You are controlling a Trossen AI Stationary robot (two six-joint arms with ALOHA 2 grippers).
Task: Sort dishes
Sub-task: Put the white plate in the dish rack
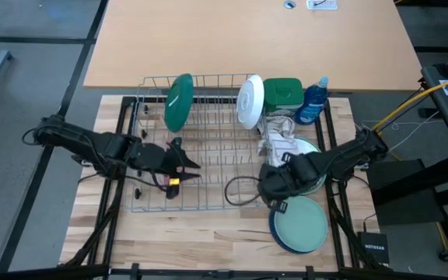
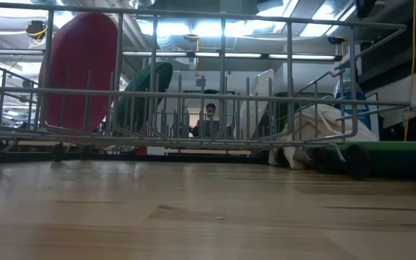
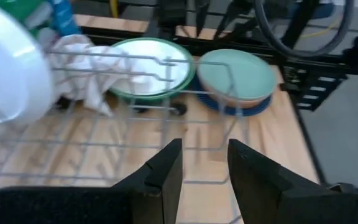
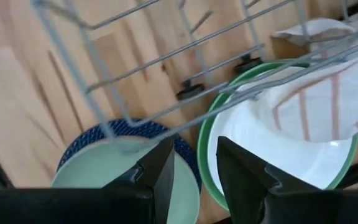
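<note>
Glazed pale teal plate [image 1: 303, 223] topping stack at five o'clock: stiff, slippery, breakable; best pinched at rim. Right gripper [image 4: 193, 163] overhead, fingers parted, empty. Left gripper [image 3: 205, 163] likewise, above rack [image 1: 208, 159].

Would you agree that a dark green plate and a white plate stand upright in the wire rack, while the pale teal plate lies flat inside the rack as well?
Not quite: the pale teal plate lies flat on the table outside the wire rack, stacked on a navy one, as the high view shows. The dark green plate and the white plate do stand upright in the rack.
</note>
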